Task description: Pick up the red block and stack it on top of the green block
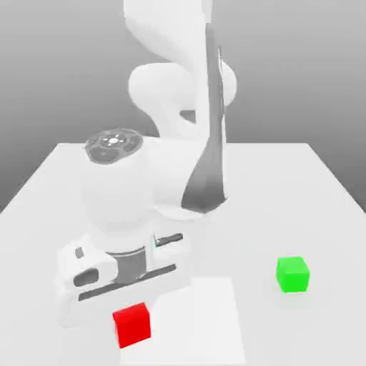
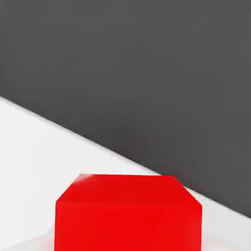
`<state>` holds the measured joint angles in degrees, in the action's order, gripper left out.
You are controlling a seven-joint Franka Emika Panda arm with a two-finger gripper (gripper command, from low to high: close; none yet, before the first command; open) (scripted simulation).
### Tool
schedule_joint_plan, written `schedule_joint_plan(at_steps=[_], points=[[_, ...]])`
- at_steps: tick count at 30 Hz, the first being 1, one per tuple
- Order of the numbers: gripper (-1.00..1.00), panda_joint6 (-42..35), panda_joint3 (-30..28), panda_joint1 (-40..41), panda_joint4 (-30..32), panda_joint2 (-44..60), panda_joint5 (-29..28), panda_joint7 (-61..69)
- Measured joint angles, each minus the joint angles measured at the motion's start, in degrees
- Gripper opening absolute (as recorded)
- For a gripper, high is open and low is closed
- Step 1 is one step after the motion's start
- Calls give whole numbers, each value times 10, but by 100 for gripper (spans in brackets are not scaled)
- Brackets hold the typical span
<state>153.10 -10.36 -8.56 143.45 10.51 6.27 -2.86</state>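
the grasp looks done — the red block (image 1: 132, 324) is held in the gripper above the white table (image 1: 314, 193), well apart from the green block (image 1: 293, 274) toward the exterior view's right — the fingers are closed on it, so next the hand must carry the red block over to the green block.

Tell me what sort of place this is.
Probably a simulated robot test bench, not a real room: a plain white table against a blank grey backdrop, bearing a green block, with a white robot arm holding a red one.
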Motion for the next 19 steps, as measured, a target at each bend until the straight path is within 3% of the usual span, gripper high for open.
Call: schedule_joint_plan(at_steps=[3,7,9,15,16,19], points=[[-100,-4,47,-48,44,-46,-14,18],[-100,-6,116,-196,117,-125,-31,53],[-100,-5,137,-224,153,-164,-43,68],[-100,93,147,-236,167,-81,-69,61],[100,113,144,-237,166,-61,-75,57],[100,113,144,-237,166,-61,-75,57]])
